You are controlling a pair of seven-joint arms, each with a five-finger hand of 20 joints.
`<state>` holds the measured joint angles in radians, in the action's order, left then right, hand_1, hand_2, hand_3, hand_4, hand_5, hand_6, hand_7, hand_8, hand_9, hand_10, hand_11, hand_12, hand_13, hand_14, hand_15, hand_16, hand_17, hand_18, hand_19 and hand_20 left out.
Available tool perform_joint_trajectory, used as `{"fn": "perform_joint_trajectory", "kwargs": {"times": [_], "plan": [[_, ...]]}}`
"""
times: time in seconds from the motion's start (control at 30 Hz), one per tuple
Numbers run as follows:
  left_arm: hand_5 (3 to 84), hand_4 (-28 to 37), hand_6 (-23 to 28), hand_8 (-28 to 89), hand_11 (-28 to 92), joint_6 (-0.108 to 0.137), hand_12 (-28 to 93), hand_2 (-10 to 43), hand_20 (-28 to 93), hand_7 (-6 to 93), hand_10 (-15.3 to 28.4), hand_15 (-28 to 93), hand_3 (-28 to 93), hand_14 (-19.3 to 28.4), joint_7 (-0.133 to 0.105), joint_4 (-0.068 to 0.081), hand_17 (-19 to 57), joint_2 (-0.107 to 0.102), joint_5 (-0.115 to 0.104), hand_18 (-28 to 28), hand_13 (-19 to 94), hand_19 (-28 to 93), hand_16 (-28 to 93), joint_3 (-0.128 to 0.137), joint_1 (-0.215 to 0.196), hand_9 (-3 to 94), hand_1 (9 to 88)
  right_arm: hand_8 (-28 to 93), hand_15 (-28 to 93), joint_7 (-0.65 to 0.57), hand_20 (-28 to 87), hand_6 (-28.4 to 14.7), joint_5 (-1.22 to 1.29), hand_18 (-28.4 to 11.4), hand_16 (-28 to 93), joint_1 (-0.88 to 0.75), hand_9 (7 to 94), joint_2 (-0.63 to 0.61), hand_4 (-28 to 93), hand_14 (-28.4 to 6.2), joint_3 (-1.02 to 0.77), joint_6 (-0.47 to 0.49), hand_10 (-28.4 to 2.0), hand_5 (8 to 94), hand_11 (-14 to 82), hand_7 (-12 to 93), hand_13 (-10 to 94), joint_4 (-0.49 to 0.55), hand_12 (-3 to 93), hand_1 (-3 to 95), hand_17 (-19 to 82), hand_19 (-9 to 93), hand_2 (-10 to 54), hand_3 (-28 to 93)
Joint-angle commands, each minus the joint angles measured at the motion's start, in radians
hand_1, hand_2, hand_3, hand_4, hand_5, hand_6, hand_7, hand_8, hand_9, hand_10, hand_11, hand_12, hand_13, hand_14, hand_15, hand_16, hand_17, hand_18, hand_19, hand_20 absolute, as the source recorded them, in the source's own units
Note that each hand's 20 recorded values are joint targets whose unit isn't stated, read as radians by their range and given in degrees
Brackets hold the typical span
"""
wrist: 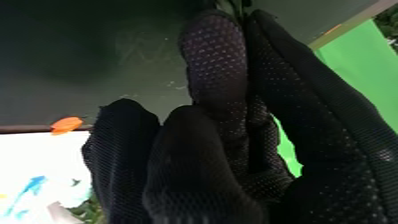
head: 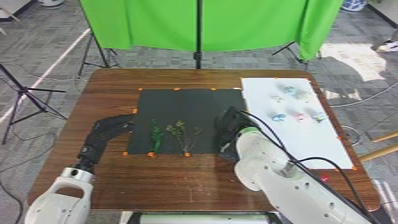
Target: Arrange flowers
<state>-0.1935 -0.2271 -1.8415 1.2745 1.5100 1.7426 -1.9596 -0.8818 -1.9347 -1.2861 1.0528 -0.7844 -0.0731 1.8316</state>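
One thin green stem [wrist: 233, 5] is pinched by the right hand [wrist: 215, 55] at the black mat's [head: 191, 100] three o'clock; probably light, bendy, easily crushed, best gripped low. Left hand [head: 114, 125], nine o'clock: fingers relaxed.

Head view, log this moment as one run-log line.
right hand: pinching stem over black mat | left hand: at mat's left edge | sprigs: on mat | flowers: on white sheet

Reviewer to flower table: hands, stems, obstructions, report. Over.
Right hand pinching a thin green stem over the black sheet's right side. Left hand open at its left edge. Sprigs between hands, clear of both.
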Motion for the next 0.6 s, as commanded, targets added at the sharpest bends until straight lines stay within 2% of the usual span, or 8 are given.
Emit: {"fn": "perform_joint_trajectory", "kwargs": {"times": [0.03,0.4,0.6], "plan": [[50.8,-15.7,7.0,-5,22,-0.022,13,-0.2,19,11.5,15.7,25,60,20.9,0.010,-0.001,9.3,0.012,0.004,16.9,42,23,-2,0.006,-0.008,50.9,29.8,22,72,-0.001,59,-5.5,0.012,-11.7,20,-0.019,92.7,0.005,6,-0.6,-0.016,0.016,-10.2,80.0,48.6,35,94,0.005,27.2,49.9,76,93,-9.5,51],[50.7,-15.6,6.9,-5,22,-0.024,13,-0.5,19,11.4,15.7,25,60,21.0,0.010,-0.005,9.3,0.014,0.006,16.9,42,23,-2,0.010,-0.013,50.7,29.6,19,71,0.019,59,-5.7,-0.016,-11.9,20,-0.022,92.8,0.005,3,-0.8,-0.019,0.024,-10.6,80.1,48.1,35,94,0.004,27.0,43.5,76,93,-9.5,56],[50.6,-15.7,6.9,-5,22,-0.026,13,-0.5,19,11.4,15.7,24,60,21.0,0.010,-0.001,9.2,0.015,0.007,16.9,41,23,-2,0.008,-0.010,50.6,29.5,16,71,0.043,59,-5.8,-0.078,-11.9,20,-0.022,92.7,-0.008,2,-0.9,-0.029,0.026,-10.8,80.2,48.0,35,94,0.007,26.8,40.7,76,93,-9.5,58]]}}
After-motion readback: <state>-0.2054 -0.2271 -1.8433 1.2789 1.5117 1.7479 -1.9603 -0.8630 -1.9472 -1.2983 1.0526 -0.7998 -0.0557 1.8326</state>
